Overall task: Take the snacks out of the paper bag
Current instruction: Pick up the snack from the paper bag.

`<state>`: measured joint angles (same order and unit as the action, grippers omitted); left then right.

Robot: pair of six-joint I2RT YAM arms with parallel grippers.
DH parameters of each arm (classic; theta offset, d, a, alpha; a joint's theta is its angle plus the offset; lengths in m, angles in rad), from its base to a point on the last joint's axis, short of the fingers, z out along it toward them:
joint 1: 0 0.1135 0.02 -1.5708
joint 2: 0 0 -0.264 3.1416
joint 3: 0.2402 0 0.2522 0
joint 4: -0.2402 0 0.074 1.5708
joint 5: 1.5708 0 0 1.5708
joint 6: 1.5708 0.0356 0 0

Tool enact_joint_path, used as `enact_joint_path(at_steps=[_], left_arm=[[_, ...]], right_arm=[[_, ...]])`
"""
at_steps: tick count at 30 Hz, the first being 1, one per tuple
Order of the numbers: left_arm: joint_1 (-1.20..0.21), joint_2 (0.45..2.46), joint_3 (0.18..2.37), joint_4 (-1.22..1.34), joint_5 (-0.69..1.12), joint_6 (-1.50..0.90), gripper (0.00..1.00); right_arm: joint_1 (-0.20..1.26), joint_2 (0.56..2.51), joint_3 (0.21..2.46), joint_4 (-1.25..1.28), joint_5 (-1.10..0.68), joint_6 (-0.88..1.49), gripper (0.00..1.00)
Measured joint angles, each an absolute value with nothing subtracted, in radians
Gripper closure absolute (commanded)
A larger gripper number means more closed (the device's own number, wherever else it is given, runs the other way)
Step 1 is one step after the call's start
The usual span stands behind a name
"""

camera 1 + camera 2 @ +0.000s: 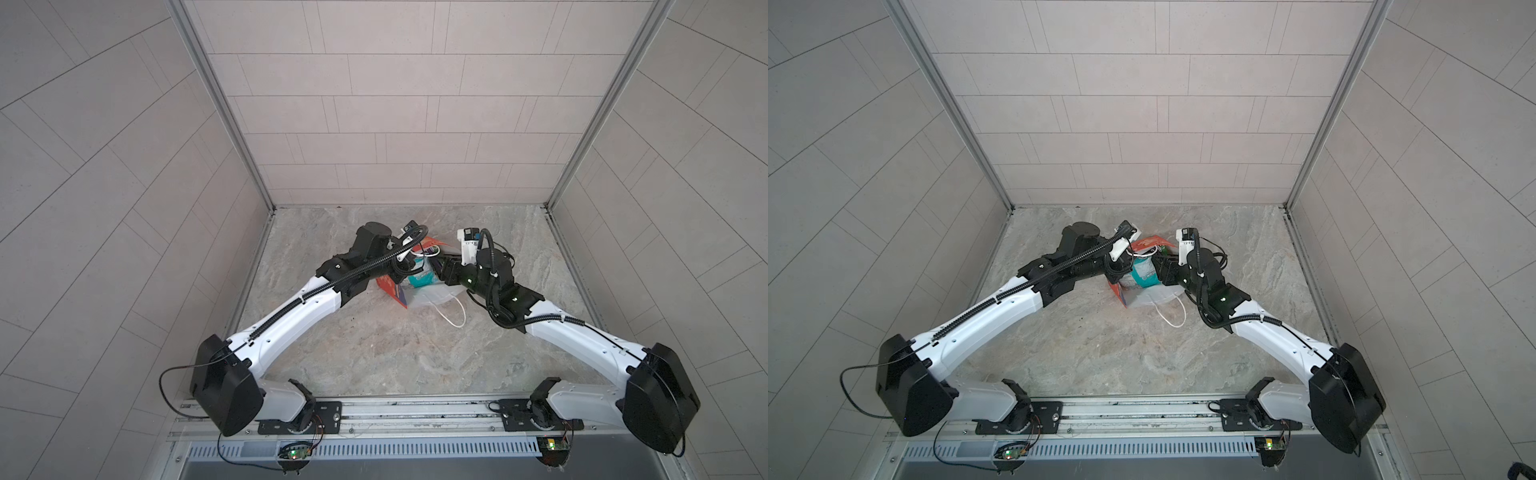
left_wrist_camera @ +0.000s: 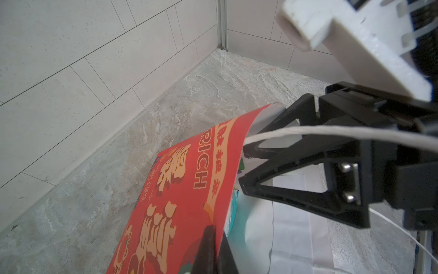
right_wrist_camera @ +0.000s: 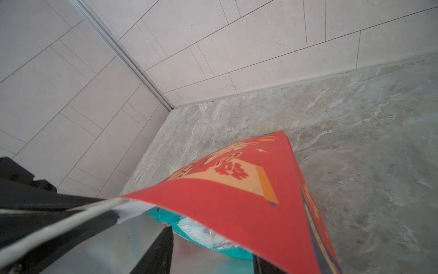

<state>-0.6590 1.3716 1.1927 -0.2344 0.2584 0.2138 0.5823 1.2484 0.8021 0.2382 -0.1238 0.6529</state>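
Observation:
The red paper bag [image 1: 432, 245] [image 1: 1148, 243] lies on its side mid-table, its white-lined mouth facing the front. My left gripper [image 1: 405, 266] [image 2: 216, 234] is shut on the edge of the bag's upper red wall [image 2: 180, 201] and holds that wall up. Reaching into the mouth from the other side, my right gripper [image 1: 436, 266] [image 3: 211, 256] [image 2: 243, 166] is open, its fingers [image 3: 163, 249] spread apart. A teal snack packet [image 1: 419, 278] [image 1: 1142, 274] [image 3: 201, 231] lies inside the bag just past those fingertips. Any other snacks are hidden by the bag and arms.
One white cord handle [image 1: 453, 316] trails out of the bag mouth onto the marble table [image 1: 374, 353]; the other cord [image 2: 308, 131] runs across my left gripper. Tiled walls [image 1: 374, 124] close in the back and both sides.

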Motion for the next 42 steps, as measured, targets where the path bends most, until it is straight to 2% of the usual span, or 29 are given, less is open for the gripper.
enact_joint_path(at_steps=[13, 23, 28, 34, 40, 42], left_arm=[[-0.659, 1.372, 1.192, -0.228, 0.25, 0.215, 1.0], [-0.659, 1.372, 1.186, -0.215, 0.251, 0.214, 1.0], [-0.659, 1.372, 1.185, -0.213, 0.249, 0.215, 1.0], [-0.659, 1.372, 1.185, -0.212, 0.245, 0.214, 1.0], [-0.659, 1.37, 1.178, -0.205, 0.244, 0.214, 1.0], [-0.659, 1.366, 1.171, -0.197, 0.243, 0.214, 1.0]], right_arm=[[0.601, 1.403, 0.801, 0.374, -0.109, 0.738, 0.44], [0.608, 1.415, 0.807, 0.442, -0.116, 0.765, 0.45], [0.609, 1.448, 0.825, 0.461, -0.123, 0.769, 0.56], [0.608, 1.468, 0.829, 0.494, -0.13, 0.776, 0.81], [0.608, 1.465, 0.829, 0.49, -0.136, 0.769, 0.94], [0.608, 1.457, 0.829, 0.474, -0.141, 0.762, 0.95]])
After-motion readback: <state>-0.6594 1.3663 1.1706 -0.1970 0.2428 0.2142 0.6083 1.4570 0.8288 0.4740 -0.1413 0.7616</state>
